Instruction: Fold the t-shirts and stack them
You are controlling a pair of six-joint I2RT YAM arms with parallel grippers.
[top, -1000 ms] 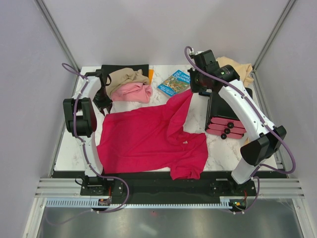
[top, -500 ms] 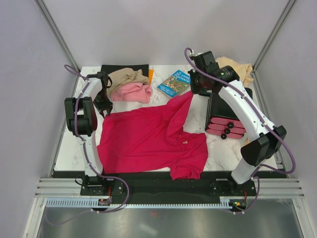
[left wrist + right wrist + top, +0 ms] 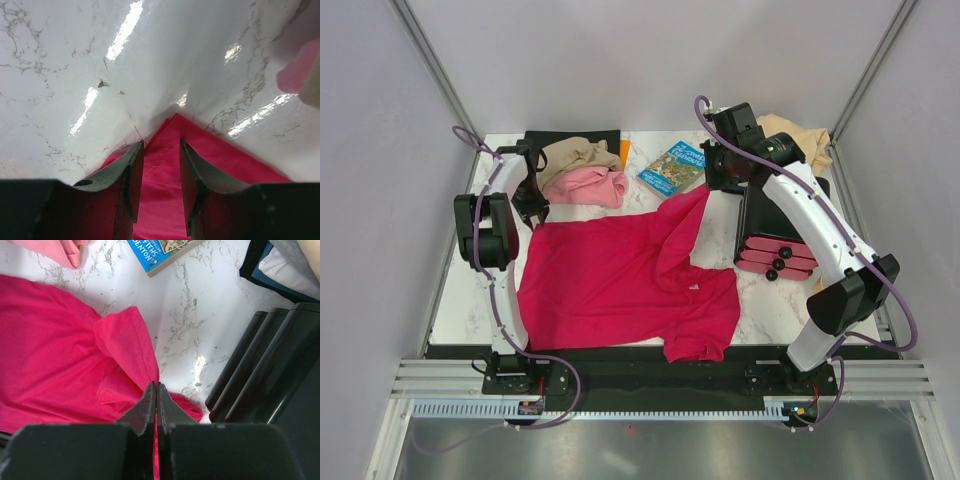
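Top external view: on the marble table (image 3: 770, 300) the crimson t-shirt (image 3: 620, 285) lies spread out (rumpled at the near right). The right gripper (image 3: 156, 390) is pinched tight on its far sleeve. The left gripper (image 3: 161, 150) has its fingers apart, straddling the far-left corner.

Both arms are twins: the left arm (image 3: 506, 305) and right arm (image 3: 815, 222) have glossy white link shells, chunky black joint housings, black bases (image 3: 515, 372) at the bottom of the frame, a purple cable (image 3: 907, 312) looping along each, and matte dark-grey jaws.
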